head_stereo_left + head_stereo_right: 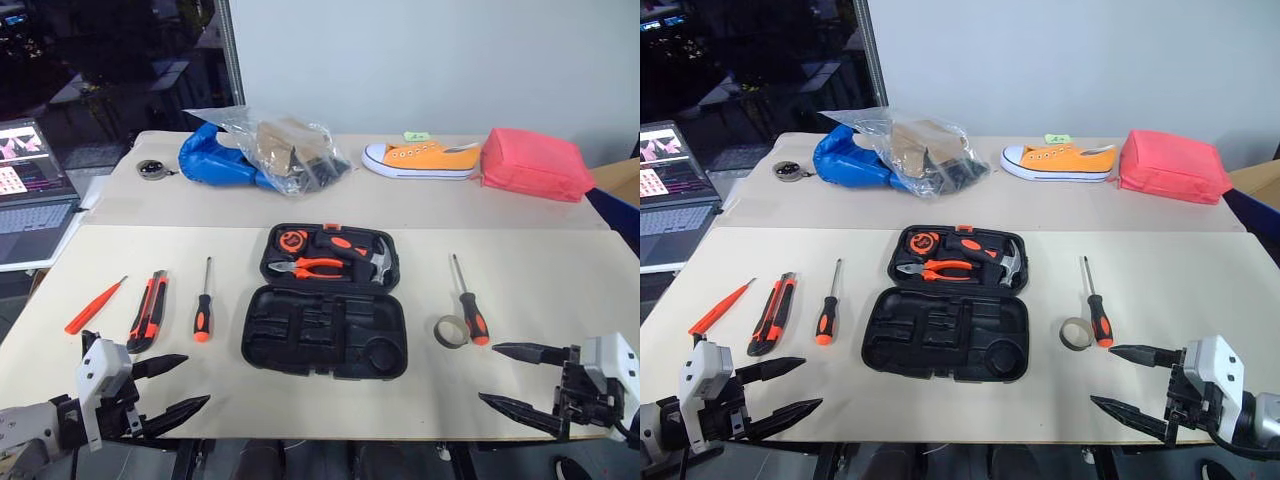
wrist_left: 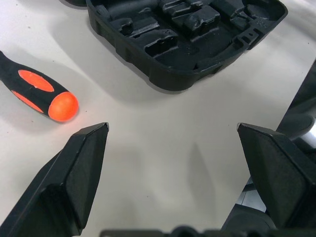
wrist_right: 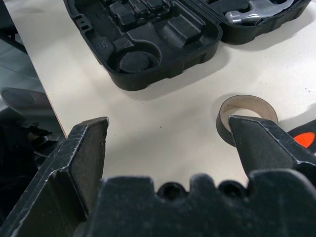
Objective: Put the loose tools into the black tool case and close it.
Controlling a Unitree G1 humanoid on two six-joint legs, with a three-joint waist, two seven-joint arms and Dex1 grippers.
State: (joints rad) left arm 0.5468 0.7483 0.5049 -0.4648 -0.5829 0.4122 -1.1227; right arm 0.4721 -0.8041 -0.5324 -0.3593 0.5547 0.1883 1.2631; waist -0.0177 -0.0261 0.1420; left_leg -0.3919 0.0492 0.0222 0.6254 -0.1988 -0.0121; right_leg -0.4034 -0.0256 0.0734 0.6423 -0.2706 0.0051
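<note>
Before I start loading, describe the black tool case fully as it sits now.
The black tool case lies open flat in the middle of the table, a moulded plastic clamshell with rounded corners. The near half shows empty tool-shaped slots and a round recess. The far half holds orange-handled pliers, a steel-headed hammer and a small round orange-and-black item I cannot identify. No loose tool touches it; screwdrivers lie apart on either side.

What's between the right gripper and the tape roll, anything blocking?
Nothing visible. The right gripper is open near the table's front edge, with bare tabletop between it and the tape roll. The screwdriver lies right beside the roll on its outer side, so it could get nudged.
</note>
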